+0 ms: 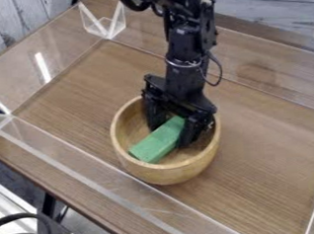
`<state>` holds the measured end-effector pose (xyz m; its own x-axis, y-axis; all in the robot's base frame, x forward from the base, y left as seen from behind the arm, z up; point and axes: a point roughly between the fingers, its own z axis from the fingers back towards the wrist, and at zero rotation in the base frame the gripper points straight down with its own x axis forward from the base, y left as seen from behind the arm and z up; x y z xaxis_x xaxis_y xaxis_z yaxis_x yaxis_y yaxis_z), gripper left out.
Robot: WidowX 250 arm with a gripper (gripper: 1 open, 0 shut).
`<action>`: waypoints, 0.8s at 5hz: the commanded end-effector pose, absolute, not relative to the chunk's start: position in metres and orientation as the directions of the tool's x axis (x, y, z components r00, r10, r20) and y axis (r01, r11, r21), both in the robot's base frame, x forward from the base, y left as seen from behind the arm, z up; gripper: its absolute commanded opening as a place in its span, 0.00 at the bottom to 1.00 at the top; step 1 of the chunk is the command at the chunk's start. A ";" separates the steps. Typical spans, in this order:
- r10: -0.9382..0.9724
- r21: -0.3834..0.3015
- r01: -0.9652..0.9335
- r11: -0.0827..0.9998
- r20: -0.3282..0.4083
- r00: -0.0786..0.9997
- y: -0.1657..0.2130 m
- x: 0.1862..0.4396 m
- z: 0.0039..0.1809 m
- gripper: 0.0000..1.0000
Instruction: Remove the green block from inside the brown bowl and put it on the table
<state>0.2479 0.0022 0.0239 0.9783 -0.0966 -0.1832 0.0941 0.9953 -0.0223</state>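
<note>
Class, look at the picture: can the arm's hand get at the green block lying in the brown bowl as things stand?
Probably yes. The hand is open and down inside the brown bowl, over the far end of the green block, with nothing between them.

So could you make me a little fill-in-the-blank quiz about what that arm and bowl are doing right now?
1. The green block lies inside the brown ____.
2. The tool reaches down into the brown bowl with its jaws ____.
3. The bowl rests on a wood-grain table edged by clear ____ walls.

Missing words: bowl; open; acrylic
</note>
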 end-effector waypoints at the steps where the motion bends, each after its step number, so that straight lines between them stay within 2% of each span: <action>1: -0.128 -0.034 0.124 0.992 -0.174 0.976 0.001 0.251 0.014 1.00; 4: -0.138 -0.050 0.131 0.990 -0.183 0.973 0.000 0.251 0.007 1.00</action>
